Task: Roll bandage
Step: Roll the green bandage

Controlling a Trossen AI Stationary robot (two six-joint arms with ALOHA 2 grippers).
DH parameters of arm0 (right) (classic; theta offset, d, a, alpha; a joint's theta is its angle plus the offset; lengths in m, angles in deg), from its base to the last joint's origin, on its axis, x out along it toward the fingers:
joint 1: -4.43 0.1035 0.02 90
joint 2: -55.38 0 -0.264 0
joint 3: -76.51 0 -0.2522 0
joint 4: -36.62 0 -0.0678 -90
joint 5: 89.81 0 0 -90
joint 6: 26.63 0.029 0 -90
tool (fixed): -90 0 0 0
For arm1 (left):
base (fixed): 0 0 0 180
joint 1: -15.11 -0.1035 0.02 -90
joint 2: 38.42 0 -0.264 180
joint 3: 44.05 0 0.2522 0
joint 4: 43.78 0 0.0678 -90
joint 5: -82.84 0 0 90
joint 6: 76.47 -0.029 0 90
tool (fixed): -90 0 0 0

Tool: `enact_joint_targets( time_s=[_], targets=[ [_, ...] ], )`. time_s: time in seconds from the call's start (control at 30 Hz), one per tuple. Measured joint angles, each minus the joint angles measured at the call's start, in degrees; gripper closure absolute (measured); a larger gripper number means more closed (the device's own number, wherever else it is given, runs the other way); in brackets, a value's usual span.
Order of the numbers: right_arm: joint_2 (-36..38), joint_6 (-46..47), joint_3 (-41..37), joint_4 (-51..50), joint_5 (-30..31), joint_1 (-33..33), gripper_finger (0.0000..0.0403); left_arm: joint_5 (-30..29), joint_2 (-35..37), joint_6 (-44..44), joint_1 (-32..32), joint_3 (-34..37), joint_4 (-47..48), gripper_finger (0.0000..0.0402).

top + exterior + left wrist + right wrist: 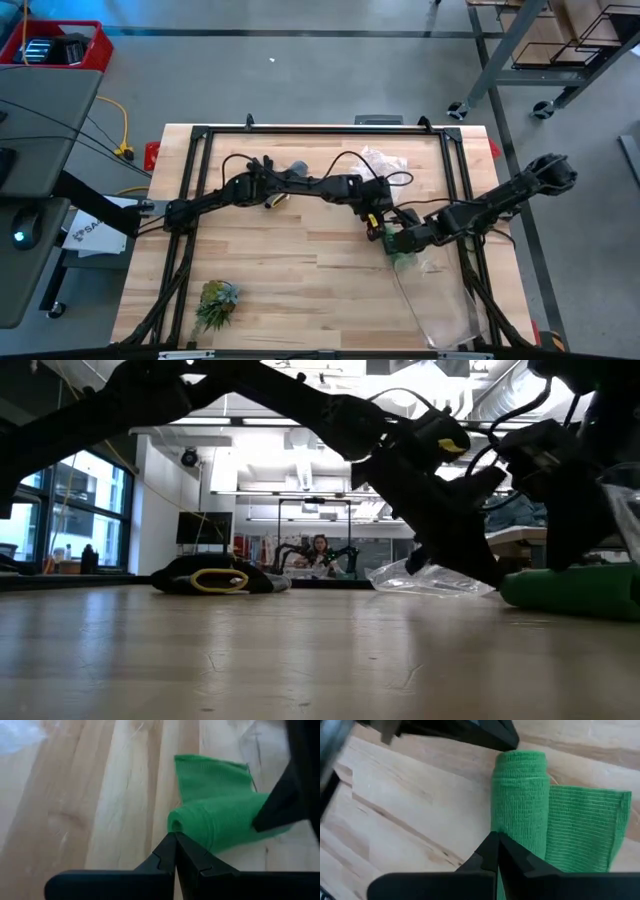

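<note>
From above, you have both dark arms meeting at the right-centre of the pale wooden table (300, 260). The left gripper (378, 226) and the right gripper (396, 240) sit just beside each other, over the mid-green soft fabric bandage (402, 259), which shows only as a small green patch at the edge of a crumpled clear plastic bag (440, 305). A spiky green plant tuft (216, 303) lies well apart, near the front left corner.

At table height, the bandage (575, 588) lies flat on the wood at the far right, with the arms coming down on it. A black-and-grey glove with a yellow band (212, 579) rests farther back on the left.

Past the left wrist, your left gripper (176, 851) is fully closed, fingertips pressed together and holding nothing. The tips sit right at one end of the rolled part of the bandage (220, 820), and a loose flap lies flat beyond the roll.

Past the right wrist, your right gripper (497, 851) is likewise closed and empty, its tips at the other end of the roll (520, 805), with the unrolled tail spread just beside it.

Watch the risks. Neither gripper grips the fabric, so I judge a push could slide the whole roll across the smooth wood instead of turning it. Uneven pressure from the two ends could skew the roll into a cone, or let the wound layers loosen.
</note>
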Motion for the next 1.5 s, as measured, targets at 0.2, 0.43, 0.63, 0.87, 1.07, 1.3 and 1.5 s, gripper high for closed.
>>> enact_joint_targets(
  time_s=[0.2, 0.43, 0.63, 0.87, 1.07, 1.3, 1.5],
  targets=[
    [0.4, -1.0, -0.1, 0.3, 0.9, -0.9, 0.0403, -1.6, 1.2, -0.2, -2.5, 0.0, -0.3, 0.0401],
    [1.4, -2.9, 2.8, -2.8, 3.0, -0.5, 0.0403, -2.9, 2.3, -0.9, -3.6, 0.0, 0.8, 0.0401],
    [4.0, -4.6, 7.5, -14.3, 4.2, -1.9, 0.0403, -3.6, 6.0, -7.0, -4.0, 0.0, 3.7, 0.0401],
    [4.5, -5.9, 8.0, -12.7, 0.4, -1.7, 0.0402, -3.6, 13.2, -15.3, -6.7, 0.0, 13.1, 0.0401],
    [1.6, -11.7, 8.0, -9.3, -0.1, -2.4, 0.0359, -2.9, 18.1, -16.5, -8.9, -0.1, 17.4, 0.0401],
    [-1.3, -11.9, 8.0, -9.6, 1.6, -3.7, 0.0248, -2.2, 21.9, -16.4, -8.6, -0.1, 19.5, 0.0401],
    [-2.9, -3.7, 8.0, -14.0, -0.8, -4.5, 0.0201, -2.2, 23.0, -13.9, -6.9, 0.0, 19.3, 0.0401]
  ],
)
